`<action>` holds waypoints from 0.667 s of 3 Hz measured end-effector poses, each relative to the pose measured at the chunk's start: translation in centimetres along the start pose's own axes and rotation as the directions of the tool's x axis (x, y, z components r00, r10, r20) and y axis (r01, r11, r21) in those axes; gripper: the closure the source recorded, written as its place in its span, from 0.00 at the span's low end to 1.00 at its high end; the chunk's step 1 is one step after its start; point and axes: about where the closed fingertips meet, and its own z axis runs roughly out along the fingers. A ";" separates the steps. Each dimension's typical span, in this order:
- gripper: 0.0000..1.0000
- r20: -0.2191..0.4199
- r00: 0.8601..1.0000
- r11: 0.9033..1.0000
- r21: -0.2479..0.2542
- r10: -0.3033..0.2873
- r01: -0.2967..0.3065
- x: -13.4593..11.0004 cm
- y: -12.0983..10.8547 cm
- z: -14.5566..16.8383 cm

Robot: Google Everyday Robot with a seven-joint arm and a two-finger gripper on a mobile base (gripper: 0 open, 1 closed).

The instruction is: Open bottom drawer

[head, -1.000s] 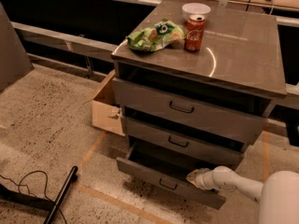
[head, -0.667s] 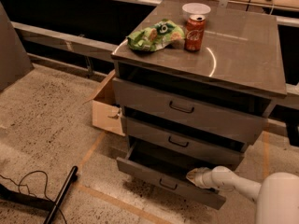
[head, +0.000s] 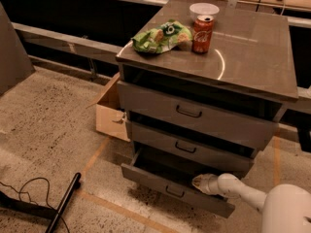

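Pulling stage, I'd say: bottom drawer of the grey cabinet sits partly slid out, with the hand at its top edge, just right of the handle. Next move probably calls for a straight outward pull. Can't tell how open the hand is, or whether it grips anything. The contact spot can't be made out clearly.

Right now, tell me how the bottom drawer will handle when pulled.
The bottom drawer looks like rigid grey metal, so it should slide, not flex. It is wide, and the hand rests at its top edge right of the handle, so an off-centre pull may jam it.
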 end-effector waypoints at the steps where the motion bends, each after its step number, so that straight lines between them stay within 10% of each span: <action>1: 1.00 -0.001 0.998 0.998 -0.022 -0.057 0.057 0.2 0.6 1.1; 2: 1.00 -0.014 0.995 0.994 -0.061 -0.096 0.095 0.8 1.7 2.2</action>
